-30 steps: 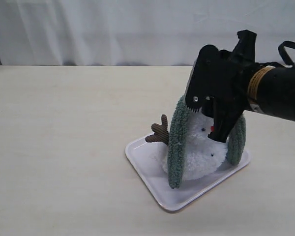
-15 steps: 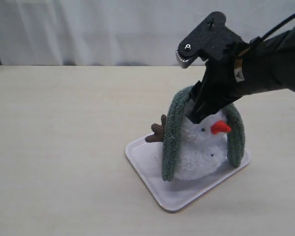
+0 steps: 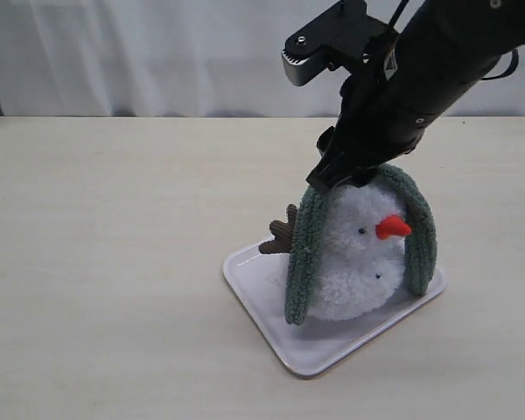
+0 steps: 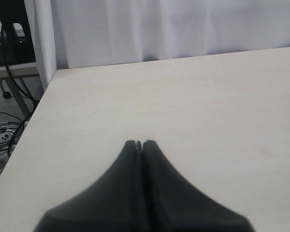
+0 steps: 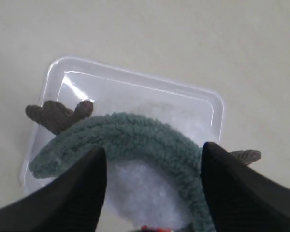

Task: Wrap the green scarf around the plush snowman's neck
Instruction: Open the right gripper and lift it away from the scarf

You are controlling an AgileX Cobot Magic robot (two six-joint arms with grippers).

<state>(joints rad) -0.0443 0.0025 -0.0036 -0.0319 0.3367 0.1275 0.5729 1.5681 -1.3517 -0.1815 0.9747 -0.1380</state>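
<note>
Scarf (image 3: 302, 254): arched over snowman (image 3: 354, 262) head, staged for neck wrap. Right tool (image 5: 153, 147): spread above it. Left tool (image 4: 139, 143): pressed together.

Sage-green scarf (image 3: 302, 254), white snowman (image 3: 352, 262), orange nose (image 3: 392, 227), white tray (image 3: 255, 282)

Bright, even, diffuse light; only soft, faint shadows fall on the pale table (image 3: 114, 262). Mild glare streaks the white tray (image 5: 135, 87) in the right wrist view. Close dark jaws appear blurred in both wrist views.
</note>
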